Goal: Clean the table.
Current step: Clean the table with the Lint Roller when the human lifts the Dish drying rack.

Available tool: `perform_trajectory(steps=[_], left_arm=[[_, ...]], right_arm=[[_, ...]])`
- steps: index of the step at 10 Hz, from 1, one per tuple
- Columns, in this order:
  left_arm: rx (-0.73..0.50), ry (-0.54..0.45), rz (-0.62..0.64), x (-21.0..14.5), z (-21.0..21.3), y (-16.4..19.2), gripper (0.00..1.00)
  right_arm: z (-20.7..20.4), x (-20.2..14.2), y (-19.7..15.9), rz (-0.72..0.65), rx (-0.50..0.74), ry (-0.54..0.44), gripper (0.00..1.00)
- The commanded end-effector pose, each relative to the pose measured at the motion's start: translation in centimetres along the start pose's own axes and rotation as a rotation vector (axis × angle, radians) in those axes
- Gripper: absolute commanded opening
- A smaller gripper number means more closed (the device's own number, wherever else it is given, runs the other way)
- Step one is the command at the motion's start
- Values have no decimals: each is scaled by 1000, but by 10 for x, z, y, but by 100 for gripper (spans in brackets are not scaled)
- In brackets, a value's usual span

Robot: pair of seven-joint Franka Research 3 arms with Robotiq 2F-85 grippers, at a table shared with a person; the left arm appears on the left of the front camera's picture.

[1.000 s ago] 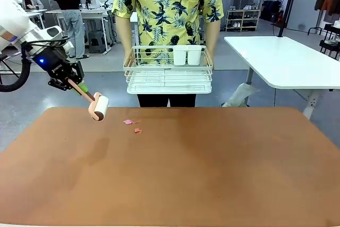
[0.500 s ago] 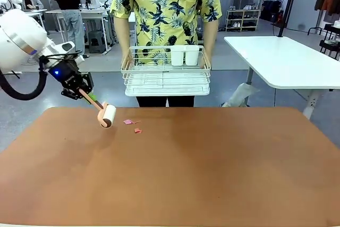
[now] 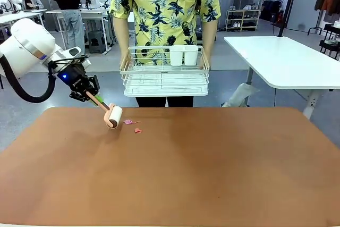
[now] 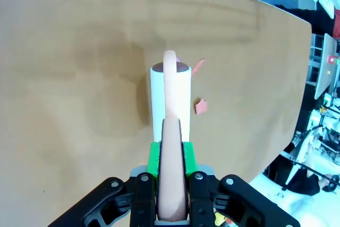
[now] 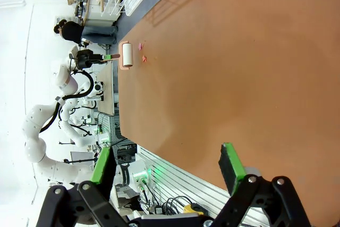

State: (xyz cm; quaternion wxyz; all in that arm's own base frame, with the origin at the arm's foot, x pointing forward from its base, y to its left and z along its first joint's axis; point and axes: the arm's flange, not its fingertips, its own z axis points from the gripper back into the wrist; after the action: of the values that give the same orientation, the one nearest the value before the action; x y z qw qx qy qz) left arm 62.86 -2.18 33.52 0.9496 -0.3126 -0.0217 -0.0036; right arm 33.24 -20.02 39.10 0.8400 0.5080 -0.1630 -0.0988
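The reddish-brown table (image 3: 212, 174) carries small pink scraps (image 3: 128, 122) near its far left edge. My left gripper (image 3: 91, 97) is shut on the peach handle of a lint roller (image 3: 113, 116), whose white head sits low over the table just left of the scraps. In the left wrist view the roller (image 4: 170, 94) points away from the left gripper (image 4: 171, 166), with the scraps (image 4: 201, 106) close on its right. My right gripper (image 5: 166, 166) stands open and empty above the table's near side (image 5: 239, 78), with the roller (image 5: 127, 54) far off.
A person at the far edge holds a white wire basket (image 3: 164, 75) with two white cups (image 3: 184, 55) above the table's rim. A white-topped table (image 3: 287, 59) stands at the back right. Most of the brown top is bare.
My left arm has swung right and forward, carrying the roller down and right until its head is beside the pink scraps. The person's basket has shifted slightly left.
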Motion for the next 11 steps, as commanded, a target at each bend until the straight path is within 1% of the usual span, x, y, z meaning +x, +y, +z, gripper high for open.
perform_trajectory(steps=[1, 3, 5, 7, 9, 11], left_arm=[[-49, 19, -13, 7, -5, 7, 21], [-46, 24, -14, 5, -16, 14, 21], [-48, 22, 11, 2, -28, 18, 21], [-60, 6, 16, -1, -39, 15, 21], [-84, -6, 8, -6, -54, -1, 21], [-82, 16, -37, -7, -76, -38, 21]], right_arm=[[1, -2, 3, 2, 20, -11, 100], [1, -2, 3, 2, 20, -11, 100], [1, -2, 3, 2, 20, -11, 100], [1, -2, 3, 2, 20, -11, 100], [1, -2, 3, 2, 20, -11, 100], [1, -2, 3, 2, 20, -11, 100]])
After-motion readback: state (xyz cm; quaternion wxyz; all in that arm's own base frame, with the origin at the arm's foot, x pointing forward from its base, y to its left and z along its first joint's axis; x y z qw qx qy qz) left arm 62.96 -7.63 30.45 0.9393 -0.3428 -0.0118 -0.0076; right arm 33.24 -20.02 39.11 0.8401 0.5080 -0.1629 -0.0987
